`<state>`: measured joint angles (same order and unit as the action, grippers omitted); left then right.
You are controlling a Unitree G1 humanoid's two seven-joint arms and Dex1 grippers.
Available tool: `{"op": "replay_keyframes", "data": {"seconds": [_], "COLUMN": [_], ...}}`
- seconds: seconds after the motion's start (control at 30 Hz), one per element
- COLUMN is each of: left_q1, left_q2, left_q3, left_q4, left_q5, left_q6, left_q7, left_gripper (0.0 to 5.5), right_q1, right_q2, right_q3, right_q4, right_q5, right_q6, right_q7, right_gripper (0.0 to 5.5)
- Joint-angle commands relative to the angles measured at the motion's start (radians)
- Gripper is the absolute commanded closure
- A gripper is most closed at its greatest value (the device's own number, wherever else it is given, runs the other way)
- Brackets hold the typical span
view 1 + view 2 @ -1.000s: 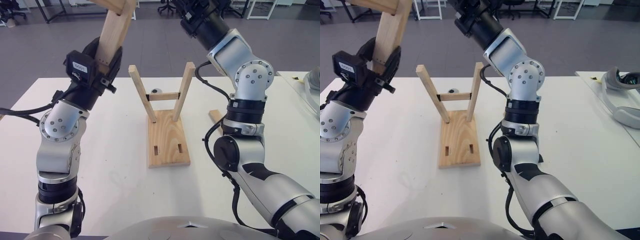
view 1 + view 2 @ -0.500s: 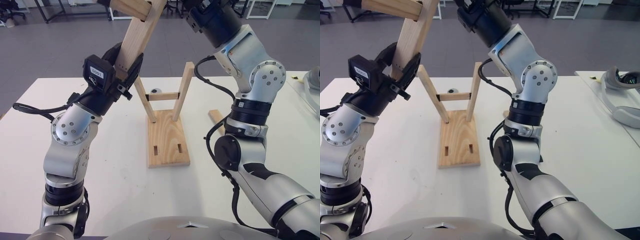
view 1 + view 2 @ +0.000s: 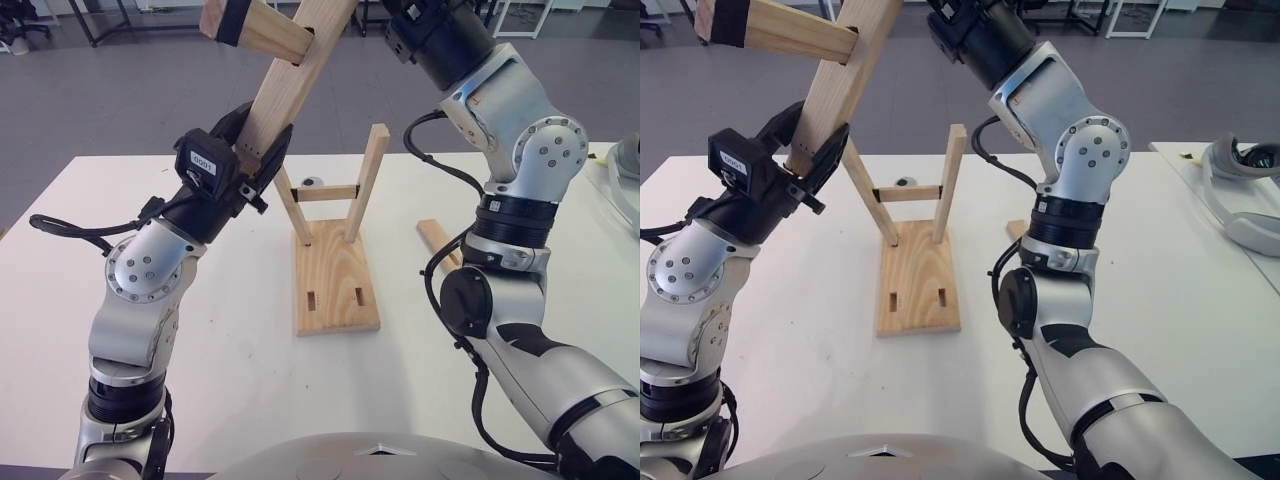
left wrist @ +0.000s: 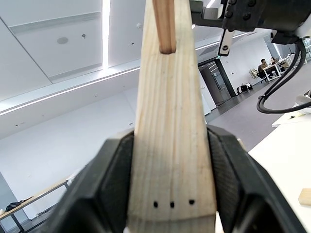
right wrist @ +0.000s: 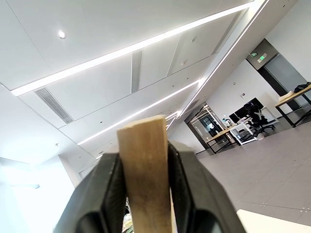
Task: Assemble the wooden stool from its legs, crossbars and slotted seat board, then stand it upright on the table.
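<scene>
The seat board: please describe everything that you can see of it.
The seat board is a pale, grained wooden rectangle lying flat on the white table, centrally. Two legs stand at its far end, splaying outward at the top, joined by a crossbar. Its two near slots are empty. Nothing else touches it.

desk (image 3: 230, 330): white top | seat board (image 3: 335, 290): flat at its middle, two open slots facing up at the near end | loose wooden piece (image 3: 436, 238): flat, right of the board, apart from it | headset (image 3: 1245, 190): far right edge
</scene>
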<state>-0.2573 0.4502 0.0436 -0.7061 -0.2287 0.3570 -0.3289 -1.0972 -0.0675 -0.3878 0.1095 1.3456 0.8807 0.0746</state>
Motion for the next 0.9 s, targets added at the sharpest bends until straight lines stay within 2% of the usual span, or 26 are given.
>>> {"op": "replay_keyframes", "data": {"seconds": [0.03,0.2,0.23,0.37,0.47,0.63,0.8,0.9], "left_q1": [0.013,0.036,0.072,0.25,0.385,0.422,0.427,0.415], "left_q2": [0.023,0.012,0.015,0.009,-0.022,-0.138,-0.186,-0.185], "left_q3": [0.0,0.024,0.037,0.096,0.131,0.186,0.247,0.245], "left_q4": [0.007,0.019,0.02,0.01,0.047,0.135,0.161,0.161], "left_q5": [0.022,0.012,0.012,0.002,0.035,0.055,0.045,0.051], "left_q6": [-0.013,0.012,0.007,-0.025,-0.1,-0.121,-0.112,-0.107], "left_q7": [-0.022,-0.006,-0.011,-0.026,-0.006,0.128,0.194,0.202], "left_gripper": [3.46,3.46,3.08,2.42,1.82,1.64,1.64,1.64], "right_q1": [-0.011,0.079,0.12,0.347,0.604,0.939,1.013,1.083], "right_q2": [-0.01,-0.036,-0.05,-0.085,-0.097,-0.174,-0.209,-0.237], "right_q3": [0.02,0.009,-0.014,-0.062,-0.031,0.01,0.05,0.09], "right_q4": [-0.02,-0.119,-0.171,-0.446,-0.644,-0.773,-0.781,-0.795], "right_q5": [0.028,0.029,0.041,0.107,0.192,0.175,0.077,-0.033], "right_q6": [0.022,0.019,0.011,-0.021,-0.027,-0.05,-0.119,-0.133], "right_q7": [-0.012,-0.093,-0.158,-0.427,-0.567,-0.577,-0.529,-0.467], "right_gripper": [4.41,4.44,4.44,4.46,4.46,4.46,4.46,4.46]}}
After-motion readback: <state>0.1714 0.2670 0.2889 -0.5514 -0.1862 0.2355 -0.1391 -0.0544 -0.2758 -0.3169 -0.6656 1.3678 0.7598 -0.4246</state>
